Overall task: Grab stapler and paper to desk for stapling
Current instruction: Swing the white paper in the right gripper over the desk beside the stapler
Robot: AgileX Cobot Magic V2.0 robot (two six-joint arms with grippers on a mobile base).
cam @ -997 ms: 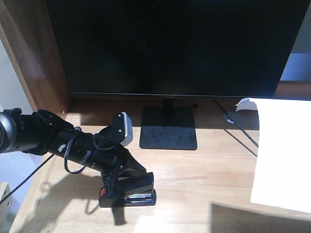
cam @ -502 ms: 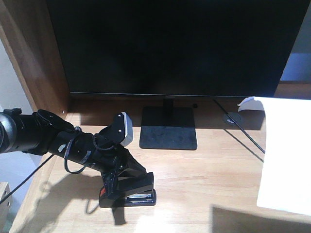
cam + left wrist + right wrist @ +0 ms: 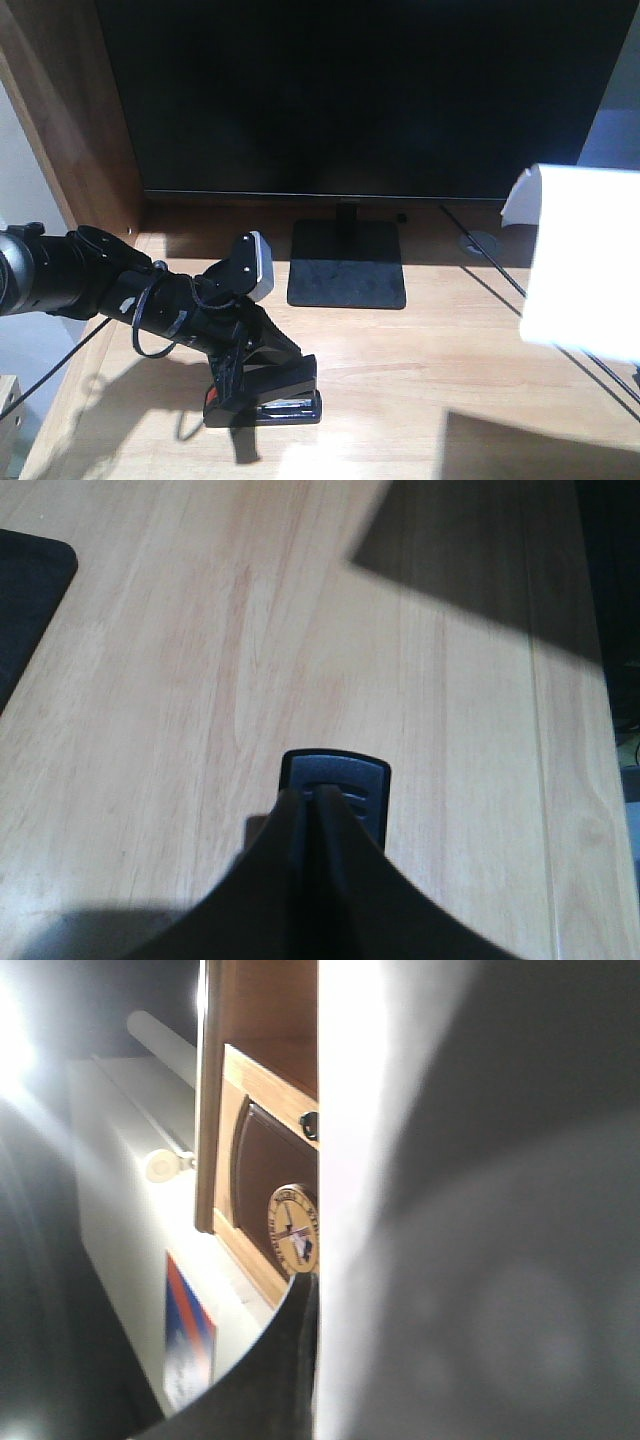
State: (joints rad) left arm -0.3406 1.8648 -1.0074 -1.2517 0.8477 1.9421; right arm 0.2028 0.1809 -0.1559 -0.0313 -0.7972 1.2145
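While the left tool [image 3: 312,805] clamps the stapler [image 3: 338,772], the right tool [image 3: 325,1360] pinches the paper [image 3: 585,260].

Left arm [image 3: 100,285] enters from the left edge, held low, forearm sloping down to the right. A black cable loop [image 3: 148,343] hangs under the wrist and a grey camera block [image 3: 260,262] sits on top of it. Left gripper [image 3: 243,378] points down and forward, jaws clamped on the stapler [image 3: 290,385]; in the wrist view both fingers [image 3: 292,830] lie pressed side by side. Right gripper [image 3: 316,1305] shows in its wrist view only: one dark finger [image 3: 285,1365] flat against the paper [image 3: 345,1110], sheet edge-on in the jaws, far side blurred
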